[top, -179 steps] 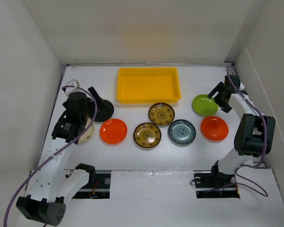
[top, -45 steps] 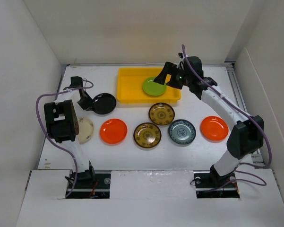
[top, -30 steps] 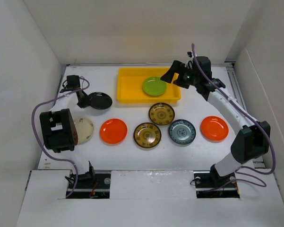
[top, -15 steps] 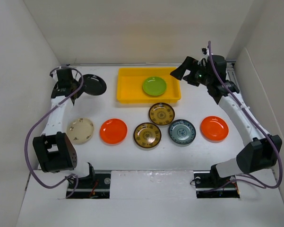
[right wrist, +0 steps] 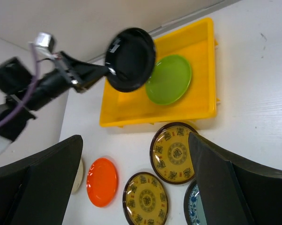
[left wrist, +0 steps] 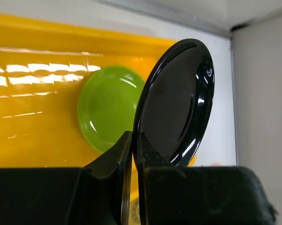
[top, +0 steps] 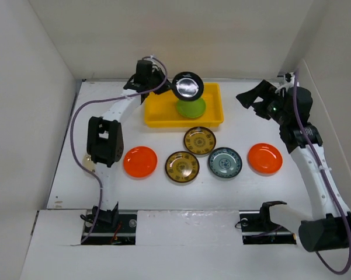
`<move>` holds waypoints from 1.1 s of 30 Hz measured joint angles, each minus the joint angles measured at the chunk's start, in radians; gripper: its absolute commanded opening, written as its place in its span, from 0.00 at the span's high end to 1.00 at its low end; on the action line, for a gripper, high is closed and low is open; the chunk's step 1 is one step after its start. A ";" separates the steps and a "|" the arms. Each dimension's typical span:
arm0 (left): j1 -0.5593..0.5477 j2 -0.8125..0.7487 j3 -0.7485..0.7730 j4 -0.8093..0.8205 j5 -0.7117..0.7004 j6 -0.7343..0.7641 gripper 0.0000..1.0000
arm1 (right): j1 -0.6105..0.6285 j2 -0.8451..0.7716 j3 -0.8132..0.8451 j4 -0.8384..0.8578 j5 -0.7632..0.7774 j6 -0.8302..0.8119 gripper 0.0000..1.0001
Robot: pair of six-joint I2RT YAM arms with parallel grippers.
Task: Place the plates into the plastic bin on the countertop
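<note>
As black plate hovers — green plate lies beneath.

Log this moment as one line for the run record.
left gripper: shut on black plate, tilted above yellow bin | right gripper: open, empty | in bin: lime green plate

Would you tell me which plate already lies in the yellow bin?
The green plate; the black plate is held above it, the others lie on the table.
</note>
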 measured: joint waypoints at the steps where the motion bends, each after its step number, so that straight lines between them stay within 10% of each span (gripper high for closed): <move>1: -0.014 0.043 0.017 0.002 0.018 0.003 1.00 | -0.009 -0.028 -0.012 -0.001 -0.001 0.002 0.00; 12: -0.069 0.253 0.107 0.006 0.034 0.032 1.00 | -0.031 -0.189 -0.130 -0.035 -0.035 0.006 0.00; 17: -0.068 0.258 0.157 -0.001 0.010 0.029 0.50 | -0.028 -0.200 -0.185 -0.042 -0.060 -0.005 0.00; 24: -0.064 0.241 0.119 0.018 -0.005 0.027 0.25 | -0.006 -0.199 -0.300 -0.031 -0.074 -0.028 0.00; 25: -0.064 0.229 0.098 0.015 -0.006 0.027 0.00 | 0.004 -0.194 -0.320 -0.016 -0.080 -0.029 0.00; 33: -0.089 -0.098 -0.144 -0.018 -0.097 0.037 0.00 | 0.104 0.051 -0.417 0.126 -0.102 -0.056 0.08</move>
